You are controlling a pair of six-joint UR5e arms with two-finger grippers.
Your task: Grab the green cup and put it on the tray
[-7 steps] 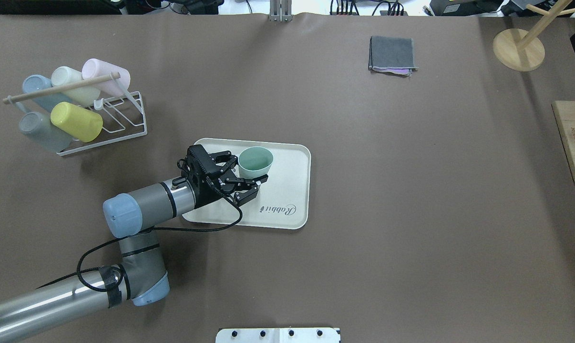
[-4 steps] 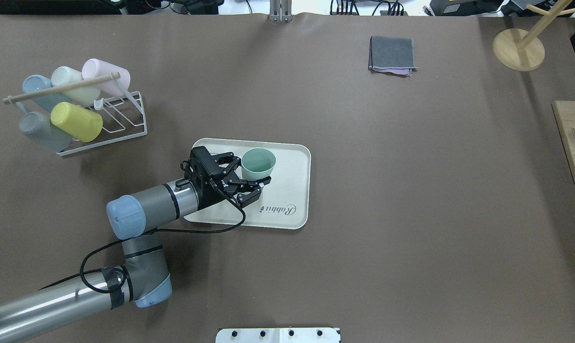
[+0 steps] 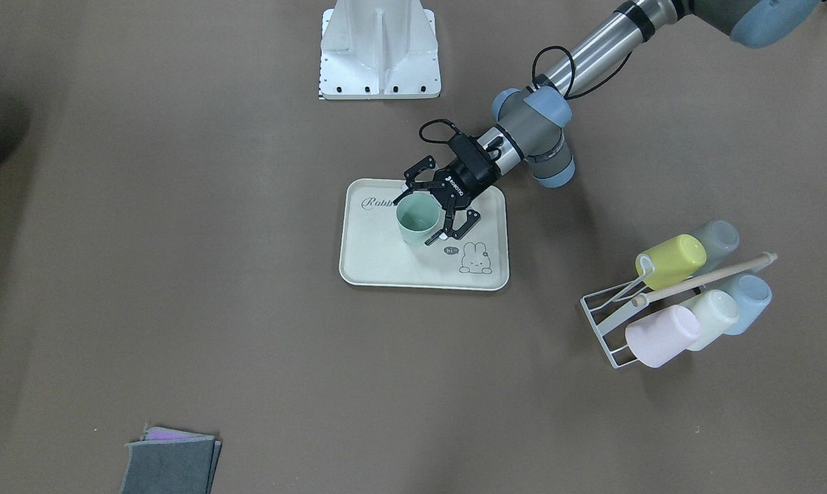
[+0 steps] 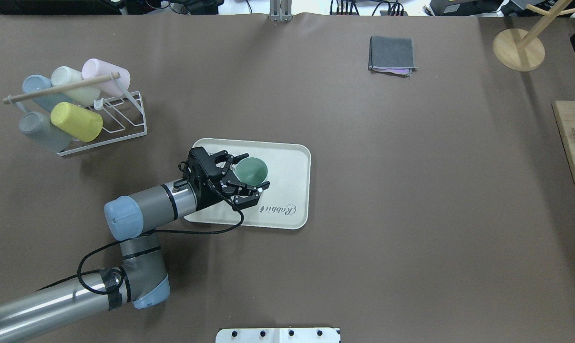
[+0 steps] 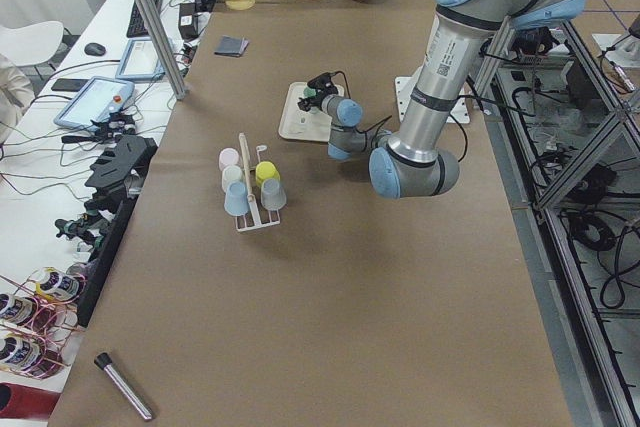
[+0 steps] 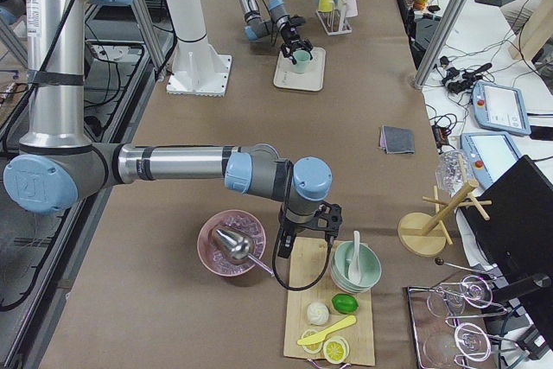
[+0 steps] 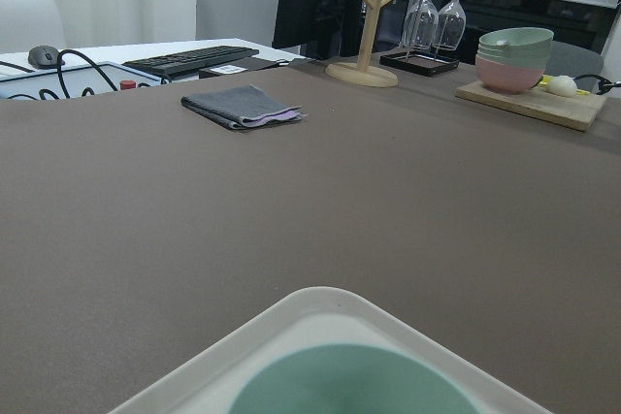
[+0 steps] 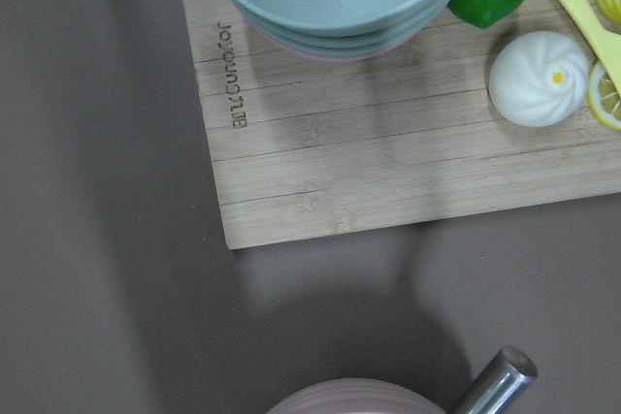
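The green cup point(image 4: 250, 171) now stands upright on the tray point(image 4: 293, 161). The left end effector point(image 4: 257, 169) straddles it; clamped or freed, cannot tell. Placement judged near-complete.

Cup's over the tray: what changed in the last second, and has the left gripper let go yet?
The left gripper is around the green cup, which went from tilted to upright; it now appears to sit on the tray. Whether the gripper has let go, I cannot tell: the fingers flank the cup, but clamped or freed can't be made out. The tray and the cup rack stayed put.
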